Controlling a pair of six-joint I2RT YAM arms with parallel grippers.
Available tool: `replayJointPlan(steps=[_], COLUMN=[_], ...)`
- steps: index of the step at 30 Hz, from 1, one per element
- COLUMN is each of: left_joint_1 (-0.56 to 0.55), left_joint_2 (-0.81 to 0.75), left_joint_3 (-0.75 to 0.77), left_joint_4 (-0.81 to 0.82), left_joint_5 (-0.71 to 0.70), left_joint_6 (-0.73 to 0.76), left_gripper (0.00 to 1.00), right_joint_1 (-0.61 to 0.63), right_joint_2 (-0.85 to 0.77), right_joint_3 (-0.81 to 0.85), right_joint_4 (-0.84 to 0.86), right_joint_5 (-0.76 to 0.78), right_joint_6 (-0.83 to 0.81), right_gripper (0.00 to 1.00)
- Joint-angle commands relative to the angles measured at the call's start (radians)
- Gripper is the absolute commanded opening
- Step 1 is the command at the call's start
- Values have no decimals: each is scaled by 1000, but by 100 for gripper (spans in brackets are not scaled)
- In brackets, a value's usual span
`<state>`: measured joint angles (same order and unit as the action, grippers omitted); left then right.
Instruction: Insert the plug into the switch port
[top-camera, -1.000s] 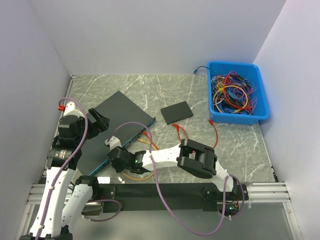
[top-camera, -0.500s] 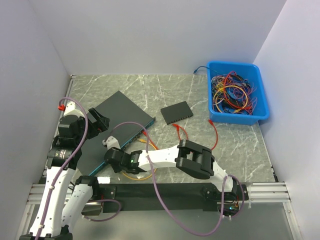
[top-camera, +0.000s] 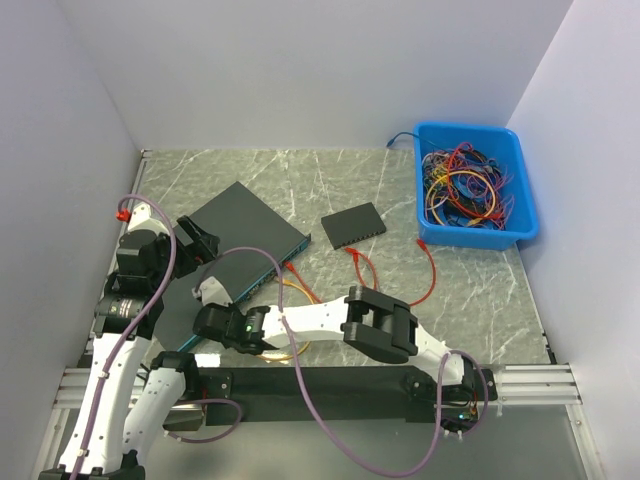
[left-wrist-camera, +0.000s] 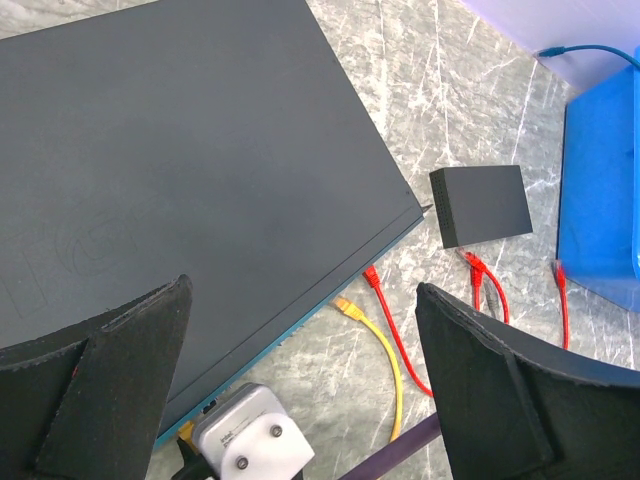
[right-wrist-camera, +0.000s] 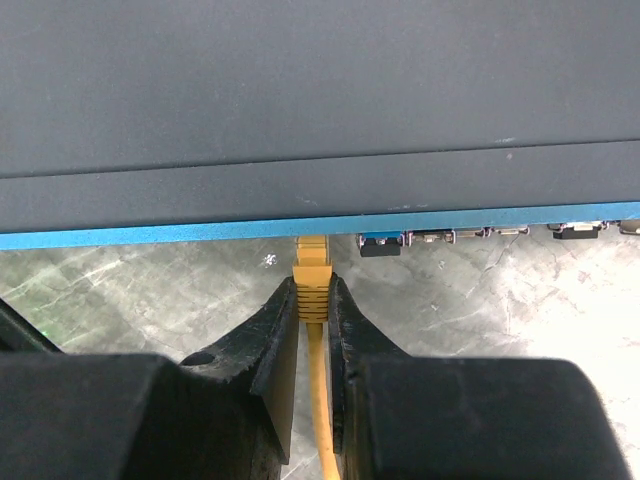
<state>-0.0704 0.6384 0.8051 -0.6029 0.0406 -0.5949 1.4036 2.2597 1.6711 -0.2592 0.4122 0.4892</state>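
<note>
Sliding toward 9 o'clock along the switch's front edge, the right arm has carried its wrist further left than a second back; nothing else on the table has shifted.

From the right wrist camera, the right gripper stands narrow, pinched on the boot of the yellow plug. The yellow cable trails back between the fingers toward 6 o'clock. I hold the plug by its rear so the nose stays free. The nose points at 12 o'clock and meets the blue front strip of the switch. I cannot tell whether it sits in an opening or only rests on the face. A row of ports runs off at 3 o'clock from the plug, so I judge the line-up not yet settled.

The left gripper hangs over the switch lid with its jaws wide and nothing in them. I'd guess it waits there to steady the chassis if my push shoves the switch back.

At 2 o'clock on the table sits the blue bin of spare leads. A small black box lies near centre with red cables just beside it, all well apart from the work.
</note>
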Motion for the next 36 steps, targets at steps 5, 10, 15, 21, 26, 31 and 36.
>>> replayJointPlan(steps=[5, 10, 15, 21, 26, 31, 36], left_joint_1=[6, 6, 6, 6, 4, 3, -3], left_joint_2=[-3, -2, -3, -3, -14, -17, -19], left_joint_3=[-4, -6, -6, -6, -7, -7, -7], left_joint_4=[32, 32, 34, 35, 34, 32, 29], left_joint_5=[15, 19, 21, 21, 15, 13, 7], left_joint_6=[10, 12, 12, 12, 9, 9, 4], left_gripper=[99, 99, 99, 99, 99, 99, 99], right_joint_1=[-41, -55, -64, -89, -124, -141, -172], right_joint_2=[32, 49, 58, 60, 90, 99, 116], right_joint_3=[78, 110, 144, 173, 211, 225, 262], right_joint_4=[9, 17, 26, 52, 64, 103, 86], right_joint_5=[151, 117, 88, 60, 8, -4, 11], right_joint_6=[-40, -55, -49, -40, -9, 5, 66], right_gripper=[0, 0, 0, 0, 0, 0, 0])
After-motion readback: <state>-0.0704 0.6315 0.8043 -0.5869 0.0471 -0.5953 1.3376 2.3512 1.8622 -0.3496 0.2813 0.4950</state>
